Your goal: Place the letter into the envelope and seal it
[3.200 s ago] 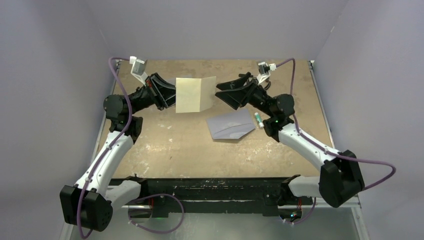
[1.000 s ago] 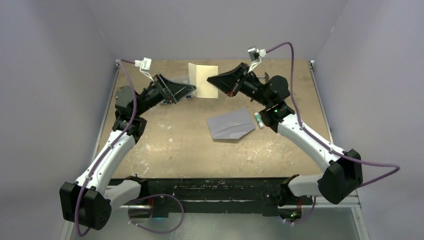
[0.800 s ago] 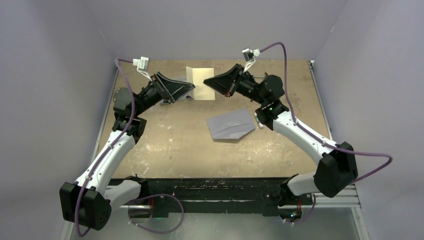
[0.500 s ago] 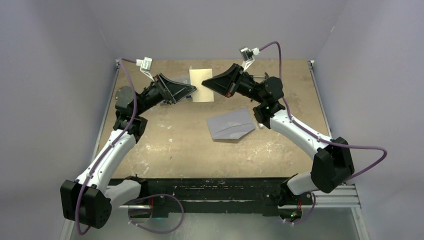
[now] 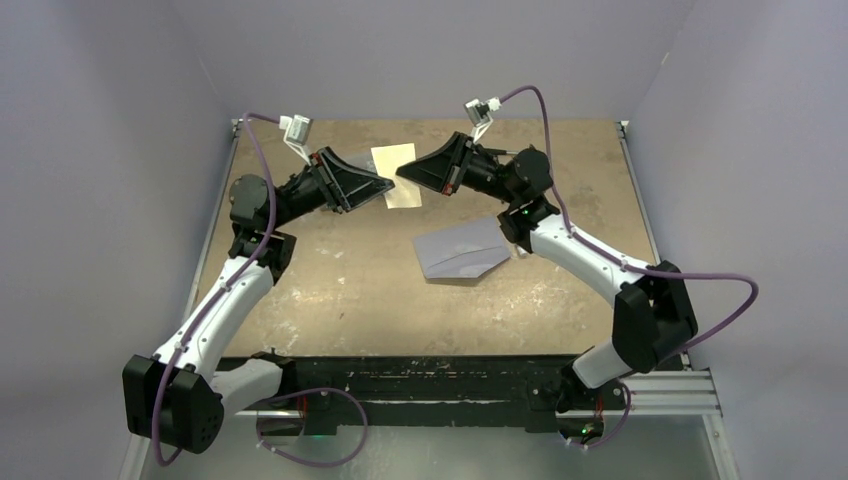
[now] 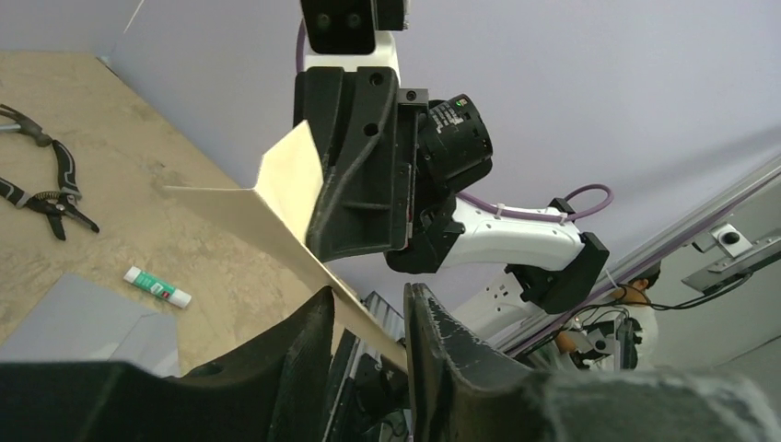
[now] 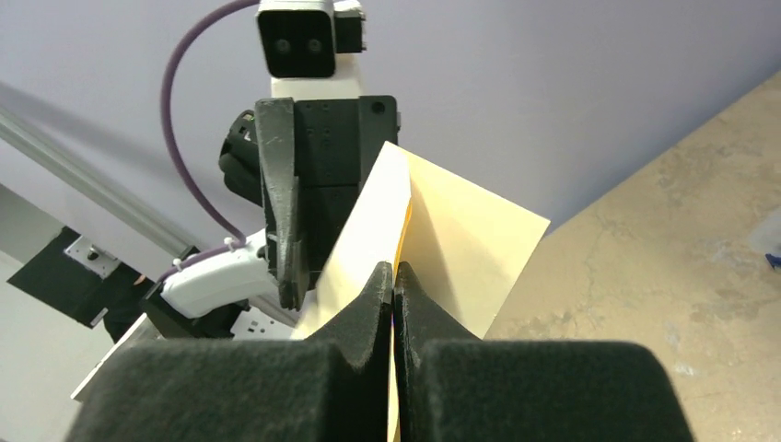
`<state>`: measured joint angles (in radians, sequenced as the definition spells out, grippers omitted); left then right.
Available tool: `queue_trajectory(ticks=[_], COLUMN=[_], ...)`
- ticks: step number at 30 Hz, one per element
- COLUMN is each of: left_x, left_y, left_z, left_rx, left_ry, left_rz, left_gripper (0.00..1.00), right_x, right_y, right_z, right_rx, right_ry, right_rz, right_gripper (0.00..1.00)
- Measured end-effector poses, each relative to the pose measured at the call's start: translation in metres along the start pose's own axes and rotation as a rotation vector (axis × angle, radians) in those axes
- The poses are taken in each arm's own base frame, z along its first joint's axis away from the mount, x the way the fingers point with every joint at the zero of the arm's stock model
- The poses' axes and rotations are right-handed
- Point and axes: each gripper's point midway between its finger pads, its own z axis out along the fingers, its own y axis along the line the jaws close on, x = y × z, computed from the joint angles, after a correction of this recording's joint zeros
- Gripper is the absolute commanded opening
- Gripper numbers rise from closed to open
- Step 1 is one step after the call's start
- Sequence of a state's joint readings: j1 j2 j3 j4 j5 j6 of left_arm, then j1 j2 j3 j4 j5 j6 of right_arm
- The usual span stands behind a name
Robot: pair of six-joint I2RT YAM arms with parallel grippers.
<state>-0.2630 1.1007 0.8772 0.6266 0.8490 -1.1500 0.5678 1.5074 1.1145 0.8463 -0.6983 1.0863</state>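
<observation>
The cream letter (image 5: 396, 176) hangs folded in the air over the far middle of the table. My right gripper (image 5: 402, 170) is shut on its right edge; in the right wrist view the jaws (image 7: 393, 269) pinch the sheet (image 7: 460, 235). From the left, my left gripper (image 5: 380, 186) straddles the letter's other edge. Its jaws (image 6: 368, 295) are partly open, with the paper (image 6: 281, 180) running slantwise across the gap. The grey-lavender envelope (image 5: 462, 250) lies flat on the table, nearer than the letter, its pointed flap to the right; its corner (image 6: 74, 318) shows below the letter.
A glue stick (image 6: 157, 286) lies next to the envelope, under the right arm. Pliers (image 6: 41, 184) rest further back on the table. Lavender walls close in the table (image 5: 330, 290) at the back and on both sides.
My right gripper has shut on the letter. My left jaws have opened a little around the letter's edge.
</observation>
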Motion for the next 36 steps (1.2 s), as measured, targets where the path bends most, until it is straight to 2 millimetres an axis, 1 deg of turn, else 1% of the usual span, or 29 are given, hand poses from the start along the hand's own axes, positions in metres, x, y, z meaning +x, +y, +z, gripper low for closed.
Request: queue_trajectory(ticks=[1,4,5,6,8,10,12,15,16,17,19,20,21,23,26,33,36], left_x=[0.001,0.003,0.004,0.005,0.008,0.008,0.008,0.008,0.008,0.009,0.01,0.011,0.011,0.011,0.01,0.005,0.003], left_y=[0.0,0.0,0.001,0.003,0.006,0.008,0.009,0.011,0.012,0.013,0.015,0.016,0.016,0.015,0.009,-0.009,-0.015], left_z=[0.0,0.0,-0.001,-0.001,-0.001,-0.001,-0.001,-0.001,-0.001,-0.001,-0.002,-0.002,-0.002,-0.003,-0.002,-0.002,-0.003], left_rx=[0.002,0.003,0.001,-0.004,-0.016,-0.029,-0.042,-0.059,-0.065,-0.069,-0.077,-0.08,-0.081,-0.08,-0.065,-0.015,0.001], left_ry=[0.004,0.015,0.022,0.027,0.039,0.048,0.058,0.073,0.076,0.079,0.087,0.09,0.093,0.096,0.099,0.088,0.087], left_rz=[0.001,-0.001,0.001,0.0,0.006,0.011,0.026,0.047,0.052,0.054,0.059,0.059,0.061,0.064,0.072,0.092,0.095], left_gripper=[0.26,0.11,0.02,0.0,0.0,0.0,0.0,0.0,0.0,0.0,0.0,0.0,0.0,0.0,0.0,0.0,0.0], right_x=[0.001,0.003,0.002,0.001,-0.001,0.0,0.002,0.004,0.003,0.002,-0.002,-0.004,-0.006,-0.008,-0.004,0.011,0.012], right_y=[-0.004,-0.008,-0.008,-0.008,-0.009,-0.011,-0.015,-0.016,-0.014,-0.012,-0.005,-0.002,0.002,0.008,0.007,-0.016,-0.016], right_z=[0.001,0.002,0.003,0.003,0.003,0.002,0.002,0.0,-0.001,-0.002,-0.005,-0.006,-0.008,-0.013,-0.017,-0.015,-0.015], right_rx=[0.011,0.027,0.028,0.028,0.034,0.043,0.059,0.082,0.09,0.094,0.104,0.106,0.106,0.113,0.118,0.136,0.128], right_ry=[0.006,0.014,0.012,0.011,0.009,0.012,0.021,0.028,0.025,0.023,0.009,0.001,-0.01,-0.028,-0.03,-0.013,-0.015], right_rz=[0.005,0.011,0.007,0.003,-0.002,0.001,0.003,0.008,-0.003,-0.005,-0.026,-0.033,-0.043,-0.046,-0.023,0.099,0.127], right_gripper=[0.0,0.0,0.0,0.0,0.02,0.12,0.26,0.53,0.62,0.73,0.89,0.95,0.98,0.98,0.98,0.98,0.96])
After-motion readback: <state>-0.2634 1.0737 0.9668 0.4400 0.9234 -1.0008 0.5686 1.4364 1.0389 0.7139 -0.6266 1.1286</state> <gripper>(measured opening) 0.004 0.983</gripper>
